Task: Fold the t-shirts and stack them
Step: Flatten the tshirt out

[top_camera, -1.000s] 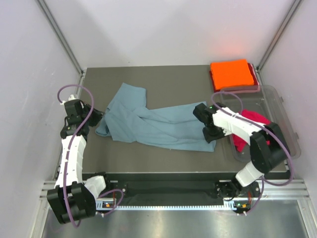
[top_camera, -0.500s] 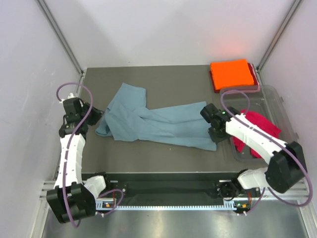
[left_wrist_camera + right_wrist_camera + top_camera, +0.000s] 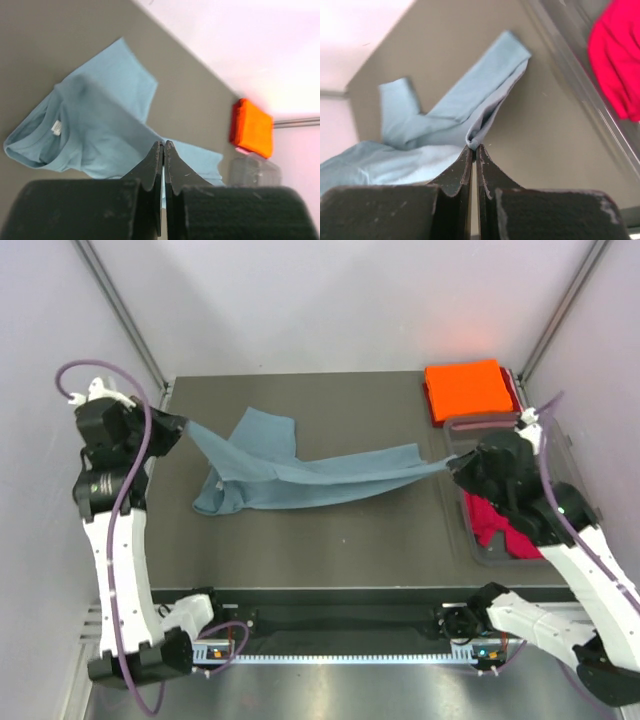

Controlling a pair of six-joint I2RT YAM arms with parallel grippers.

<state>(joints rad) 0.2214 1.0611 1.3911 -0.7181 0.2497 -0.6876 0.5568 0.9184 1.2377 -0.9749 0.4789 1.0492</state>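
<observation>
The grey-blue t-shirt (image 3: 300, 475) hangs stretched between my two grippers above the table; part of it still rests on the surface at the left. My left gripper (image 3: 178, 423) is shut on one edge of it, raised at the far left; the shirt shows below in the left wrist view (image 3: 100, 135). My right gripper (image 3: 452, 465) is shut on the other end, a pinched fold (image 3: 475, 142). The orange t-shirt (image 3: 467, 389) lies folded at the back right. The red t-shirt (image 3: 495, 520) lies crumpled in the clear tub.
The clear plastic tub (image 3: 570, 465) stands at the right edge of the dark table (image 3: 330, 550), under my right arm. White walls and metal posts close in the table's sides and back.
Both grippers have lifted and pulled apart, the left up toward the far left, the right toward the tub. The grey-blue shirt went from lying flat to stretched taut and raised between them.
</observation>
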